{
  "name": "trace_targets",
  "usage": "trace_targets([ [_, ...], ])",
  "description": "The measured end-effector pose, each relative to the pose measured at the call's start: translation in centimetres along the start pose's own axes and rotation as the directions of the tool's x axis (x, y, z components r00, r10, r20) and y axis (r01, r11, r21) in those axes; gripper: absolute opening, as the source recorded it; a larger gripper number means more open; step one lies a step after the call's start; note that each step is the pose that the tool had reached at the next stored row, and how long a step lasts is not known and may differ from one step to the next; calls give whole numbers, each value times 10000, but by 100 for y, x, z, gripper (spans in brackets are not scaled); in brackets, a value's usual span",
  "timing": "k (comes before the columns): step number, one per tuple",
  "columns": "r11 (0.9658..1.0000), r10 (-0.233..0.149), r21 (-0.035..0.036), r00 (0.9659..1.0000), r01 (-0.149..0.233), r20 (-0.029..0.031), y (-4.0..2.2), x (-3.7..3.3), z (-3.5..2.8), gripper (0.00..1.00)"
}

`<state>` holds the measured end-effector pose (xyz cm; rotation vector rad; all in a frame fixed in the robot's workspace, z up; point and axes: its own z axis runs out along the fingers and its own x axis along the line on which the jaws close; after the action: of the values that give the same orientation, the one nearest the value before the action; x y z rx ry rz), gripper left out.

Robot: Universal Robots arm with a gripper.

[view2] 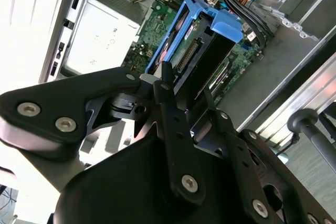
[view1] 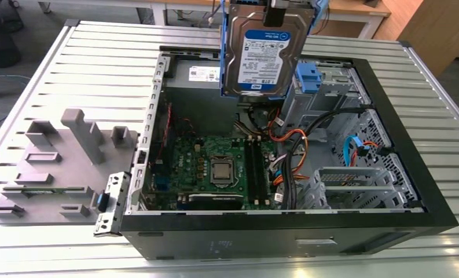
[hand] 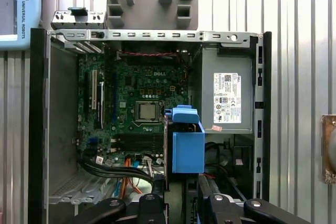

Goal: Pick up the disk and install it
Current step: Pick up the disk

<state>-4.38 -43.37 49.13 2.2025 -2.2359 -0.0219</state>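
Exterior view, top edge: what has the end effector [view1: 278,13] got?
— Its black fingers [view2: 167,98] are pinching the flat silver metal disk with the white-and-blue label and blue plastic side rails [view1: 264,58], gripped at its upper end.
— Where is that disk?
— Upright in the air, over the open black computer case [view1: 213,237]. In the first wrist view it hangs above the green motherboard [hand: 131,93], beside the grey box with a white sticker [hand: 207,93].
— And the case?
— Lying on the ribbed silver metal counter [view1: 74,69].
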Motion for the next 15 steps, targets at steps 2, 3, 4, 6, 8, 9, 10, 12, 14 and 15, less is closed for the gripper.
trace_targets([
  [2,10000,0,0,10000,0,0,0,11,4,35],
  [3,10000,0,1,10000,0,2,0,17,7,35],
  [4,10000,0,1,10000,0,3,0,21,11,35],
  [6,10000,0,0,10000,0,0,-1,33,15,35],
  [8,10000,0,1,10000,0,1,-1,46,21,35],
  [9,10000,0,1,10000,0,1,-1,52,24,35],
  [10,10000,0,1,10000,0,1,-1,58,27,35],
  [12,10000,0,1,10000,0,2,-1,70,33,35],
  [14,10000,0,0,10000,0,1,-2,79,37,35],
  [15,10000,0,0,10000,0,1,-2,84,39,35],
])
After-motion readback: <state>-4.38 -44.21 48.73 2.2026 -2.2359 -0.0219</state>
